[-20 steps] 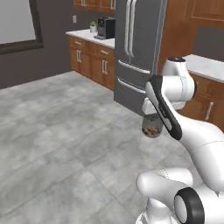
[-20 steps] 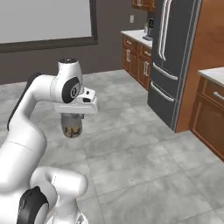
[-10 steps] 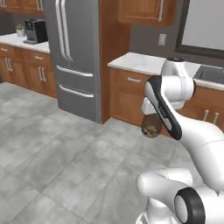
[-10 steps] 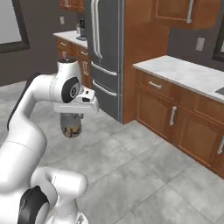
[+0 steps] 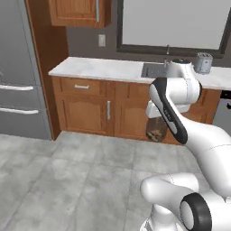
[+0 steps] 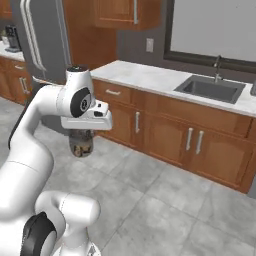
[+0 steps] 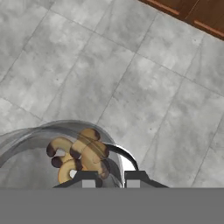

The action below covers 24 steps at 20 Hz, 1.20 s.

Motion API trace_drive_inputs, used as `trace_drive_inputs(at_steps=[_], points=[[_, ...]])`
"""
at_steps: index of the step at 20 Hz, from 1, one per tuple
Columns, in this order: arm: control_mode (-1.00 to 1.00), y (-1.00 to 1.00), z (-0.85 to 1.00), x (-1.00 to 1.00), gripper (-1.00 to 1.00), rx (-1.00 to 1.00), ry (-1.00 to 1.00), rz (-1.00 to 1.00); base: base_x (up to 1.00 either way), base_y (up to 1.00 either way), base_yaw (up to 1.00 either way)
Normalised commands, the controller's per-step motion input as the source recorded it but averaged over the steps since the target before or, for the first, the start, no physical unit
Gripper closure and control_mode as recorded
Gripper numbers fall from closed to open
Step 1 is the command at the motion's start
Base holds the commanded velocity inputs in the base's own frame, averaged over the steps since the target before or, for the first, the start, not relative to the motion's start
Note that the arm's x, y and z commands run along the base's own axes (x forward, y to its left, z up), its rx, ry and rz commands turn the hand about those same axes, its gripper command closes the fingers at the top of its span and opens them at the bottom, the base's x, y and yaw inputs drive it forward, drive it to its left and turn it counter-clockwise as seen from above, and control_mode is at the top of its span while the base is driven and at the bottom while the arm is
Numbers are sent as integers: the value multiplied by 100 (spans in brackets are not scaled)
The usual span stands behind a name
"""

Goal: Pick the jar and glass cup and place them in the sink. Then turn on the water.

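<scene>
My gripper hangs from the bent arm over the kitchen floor, shut on the jar. The jar is a clear glass cylinder with brown-golden bits inside, held upright below the hand. In the hand view the jar sits against the two dark fingertips of the gripper. The sink is a dark basin set in the white counter ahead, with a slim faucet behind it. From the right the sink lies at the far right. The glass cup is out of view. No water runs.
Wooden base cabinets stand under the white counter. A steel fridge is at the left and a grey toaster on the counter at the right. Grey tiled floor lies open between me and the cabinets.
The whole picture has swung: the base has turned from the fridge toward the sink counter. The arm holds the same pose with the jar still in the gripper.
</scene>
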Motion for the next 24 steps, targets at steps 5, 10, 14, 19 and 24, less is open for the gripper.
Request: trace_drive_inputs(at_steps=[5,10,14,19,24], points=[[100,0,0,0,100,0,0,0,26,-13,-53],[100,0,0,0,100,0,0,0,33,-1,-43],[100,0,0,0,100,0,0,0,53,0,-29],[100,0,0,0,100,0,0,0,58,-13,-16],[100,0,0,0,100,0,0,0,57,-32,-2]])
